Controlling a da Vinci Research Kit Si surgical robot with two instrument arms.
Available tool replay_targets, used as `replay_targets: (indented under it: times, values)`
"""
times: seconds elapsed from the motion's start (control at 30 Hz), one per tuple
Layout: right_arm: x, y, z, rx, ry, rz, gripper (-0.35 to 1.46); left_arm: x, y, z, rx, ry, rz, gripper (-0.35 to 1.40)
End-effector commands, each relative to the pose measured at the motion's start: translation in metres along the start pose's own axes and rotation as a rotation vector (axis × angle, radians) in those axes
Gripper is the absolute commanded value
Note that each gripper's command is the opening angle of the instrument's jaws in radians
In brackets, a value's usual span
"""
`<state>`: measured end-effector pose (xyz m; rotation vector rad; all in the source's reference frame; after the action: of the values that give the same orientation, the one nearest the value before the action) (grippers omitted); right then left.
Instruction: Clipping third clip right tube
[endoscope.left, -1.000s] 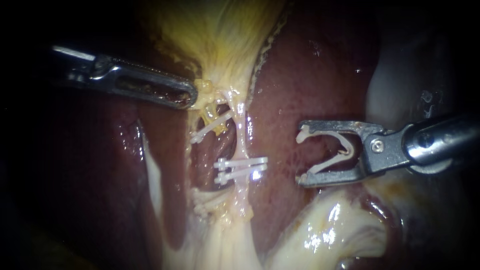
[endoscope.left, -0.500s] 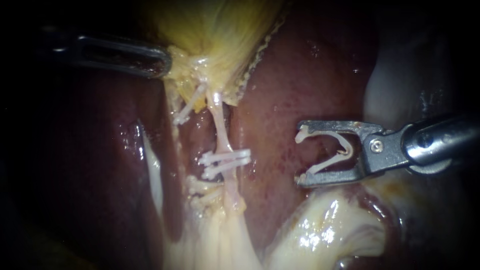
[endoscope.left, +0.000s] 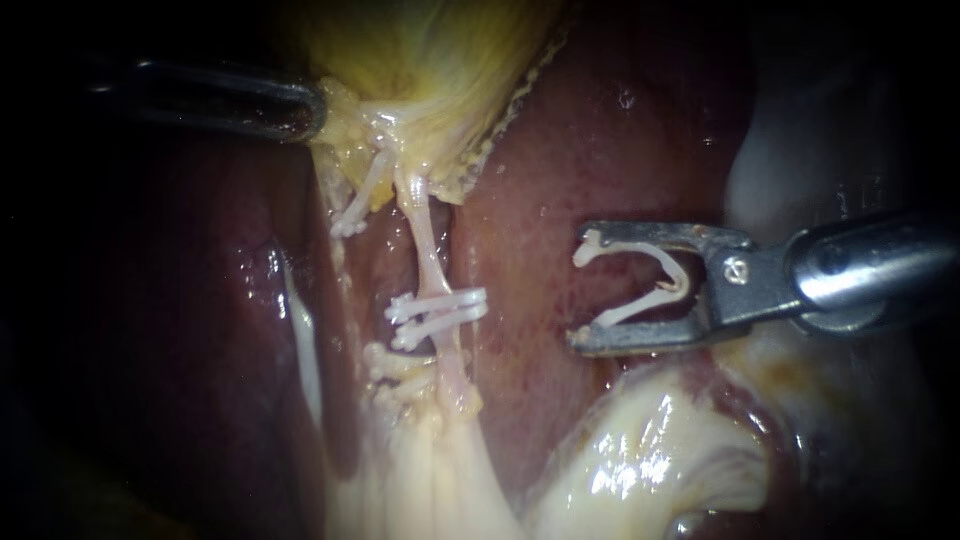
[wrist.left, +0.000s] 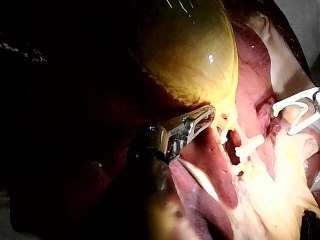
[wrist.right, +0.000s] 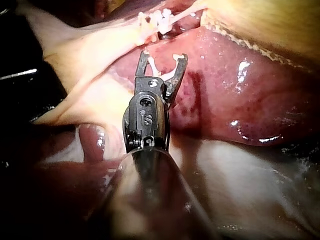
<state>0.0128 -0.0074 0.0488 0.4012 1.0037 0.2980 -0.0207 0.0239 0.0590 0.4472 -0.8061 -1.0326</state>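
Gripping the gallbladder near its neck, my left instrument draws the right tube taut, baring room above its two clips. My right instrument hovers near, jaws wide around a loaded clip.

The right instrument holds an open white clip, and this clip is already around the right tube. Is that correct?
Not quite. The right instrument holds the open white clip, but the clip is apart from the right tube, over the liver beside it. The endoscope view shows this.
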Motion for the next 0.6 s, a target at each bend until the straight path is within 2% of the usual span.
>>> replay_targets:
  times: [0.03,0.13,0.23,0.43,0.6]
  values:
    - [0.0003,0.0001,0.0001,0.011,0.000,0.019,0.49,0.0000,0.0000,0.0000,0.001,0.000,0.001,-0.35]
    - [0.0010,0.0005,0.0007,0.071,-0.003,0.105,0.48,0.0001,-0.0001,0.0001,0.003,0.001,0.001,-0.35]
    - [0.0015,0.0009,0.0018,0.092,-0.008,0.170,0.47,0.0001,-0.0002,0.0001,0.002,0.001,0.000,-0.35]
    - [0.0023,0.0021,0.0043,0.105,0.000,0.264,0.47,0.0002,-0.0002,0.0002,0.004,0.002,0.000,-0.35]
    - [0.0020,0.0032,0.0059,0.099,0.002,0.318,0.47,0.0002,-0.0002,0.0002,0.007,0.003,0.001,-0.35]
